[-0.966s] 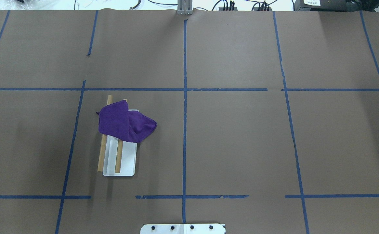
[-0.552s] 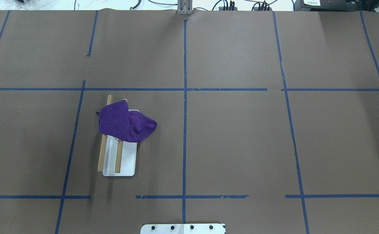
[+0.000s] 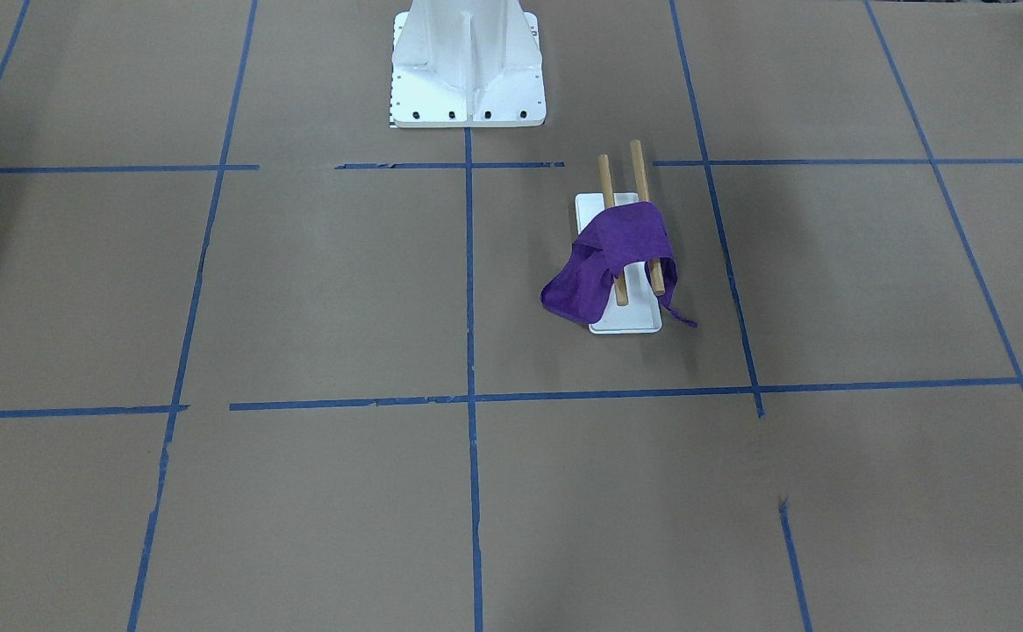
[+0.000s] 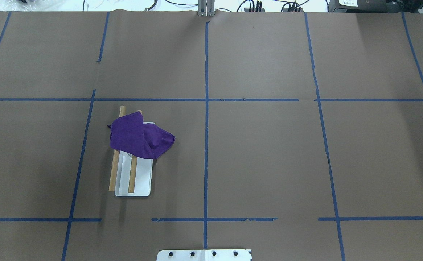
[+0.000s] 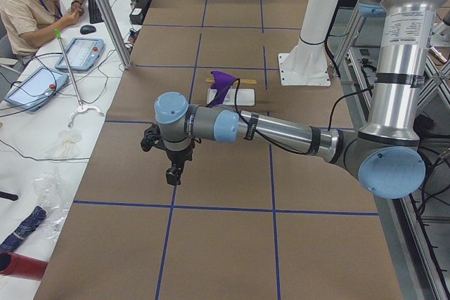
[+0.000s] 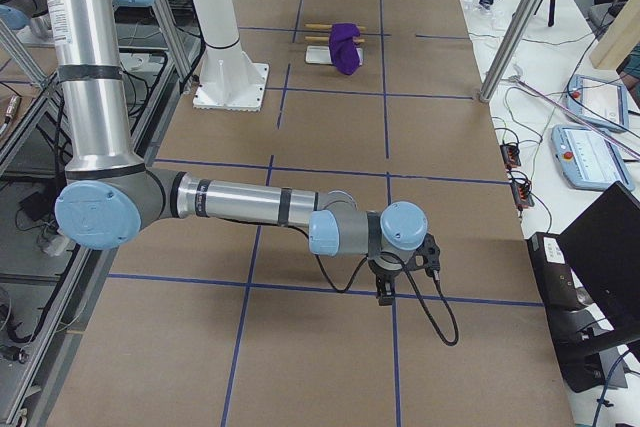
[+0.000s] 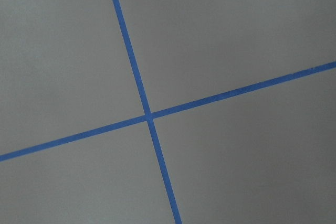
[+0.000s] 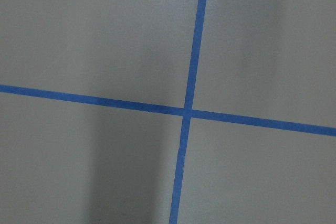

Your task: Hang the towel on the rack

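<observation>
The deep purple towel lies draped over the far end of the rack, which has two wooden rods on a white base. One side of the towel sags onto the table and a thin corner trails off. Towel and rack also show in the front view and small in both side views. My left gripper and right gripper hang over bare table, far from the rack. They show only in the side views, so I cannot tell whether they are open or shut. Both wrist views show only brown paper and tape.
The robot's white pedestal stands at the table's near-middle edge. Blue tape lines cross the brown paper. An operator sits beyond the far side with tablets. Metal posts and pendants stand along the far side.
</observation>
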